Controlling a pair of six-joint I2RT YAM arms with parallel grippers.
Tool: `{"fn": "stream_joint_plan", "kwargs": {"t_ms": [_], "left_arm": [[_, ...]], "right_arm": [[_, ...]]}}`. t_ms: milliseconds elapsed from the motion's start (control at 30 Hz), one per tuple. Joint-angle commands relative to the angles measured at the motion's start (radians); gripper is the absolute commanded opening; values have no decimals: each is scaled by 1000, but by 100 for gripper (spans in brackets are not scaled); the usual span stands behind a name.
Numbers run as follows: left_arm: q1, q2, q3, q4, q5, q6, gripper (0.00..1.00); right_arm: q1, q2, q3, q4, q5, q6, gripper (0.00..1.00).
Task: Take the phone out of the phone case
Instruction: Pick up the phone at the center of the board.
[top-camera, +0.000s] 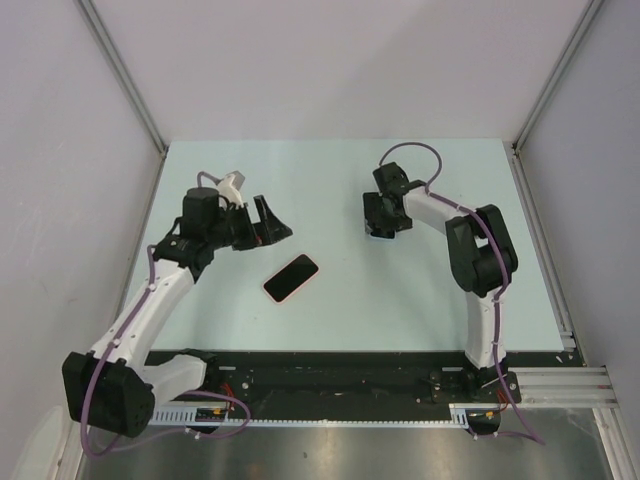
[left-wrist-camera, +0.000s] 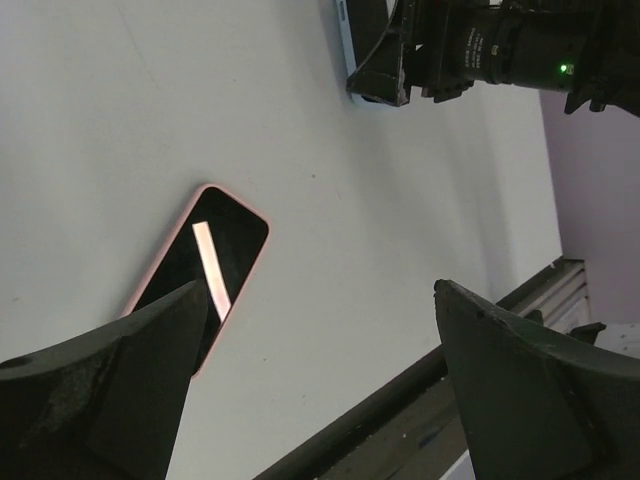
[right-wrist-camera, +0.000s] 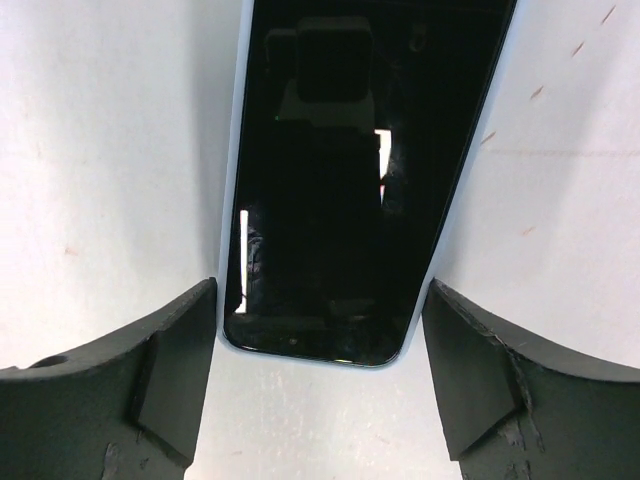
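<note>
Pink-cased phone (top-camera: 291, 278) lies flat mid-frame on worktop (top-camera: 330, 170), screen up. L jaws spread, holding nothing, just upper-left of it. R jaws spread too, straddling a blue-rimmed phone (right-wrist-camera: 325, 180) upper-right of centre.

A phone (top-camera: 291, 278) with a dark screen lies flat and face up near the middle of the table (top-camera: 340, 335), turned diagonally, inside a pink case (left-wrist-camera: 163, 252). A second phone (right-wrist-camera: 350, 180), also dark and face up, lies in a pale blue case (right-wrist-camera: 231, 200) farther back on the right.
</note>
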Motion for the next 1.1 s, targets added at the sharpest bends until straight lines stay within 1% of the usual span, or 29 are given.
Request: {"fn": "stream_joint_plan", "kwargs": {"t_ms": [0, 133, 200, 267, 300, 333, 400, 433, 500, 567, 667, 700, 833, 933, 1067], "left_arm": [[-19, 72, -61, 187, 133, -151, 100], [-34, 199, -3, 219, 153, -188, 99], [-46, 264, 13, 274, 177, -232, 99], [-65, 310, 7, 325, 211, -275, 99], [-74, 339, 7, 377, 235, -317, 99], [-83, 389, 7, 394, 245, -337, 98], [-108, 449, 28, 434, 262, -375, 98], [-115, 507, 40, 436, 269, -389, 98], [-141, 555, 71, 494, 286, -424, 98], [-163, 632, 112, 503, 301, -437, 98], [-178, 713, 134, 523, 331, -473, 97], [-181, 723, 131, 558, 335, -499, 97], [-195, 770, 134, 612, 349, -546, 97], [-217, 805, 169, 609, 349, -546, 96], [-255, 858, 235, 565, 341, -532, 95]], "right_arm": [[4, -110, -74, 5, -185, 95, 64], [7, -177, -140, 72, -278, 143, 62], [15, -206, -171, 97, -326, 172, 61], [21, -252, -209, 125, -351, 189, 61], [35, -269, -220, 128, -357, 196, 61], [39, -292, -243, 137, -359, 199, 61], [50, -312, -267, 145, -383, 210, 61], [53, -329, -283, 160, -399, 218, 61], [55, -348, -338, 189, -449, 236, 61], [56, -372, -393, 229, -480, 259, 60], [56, -394, -427, 246, -483, 271, 58], [56, -400, -445, 249, -485, 276, 58], [59, -434, -481, 269, -502, 285, 57], [58, -458, -499, 283, -515, 296, 57], [59, -483, -508, 287, -528, 301, 56]]}}
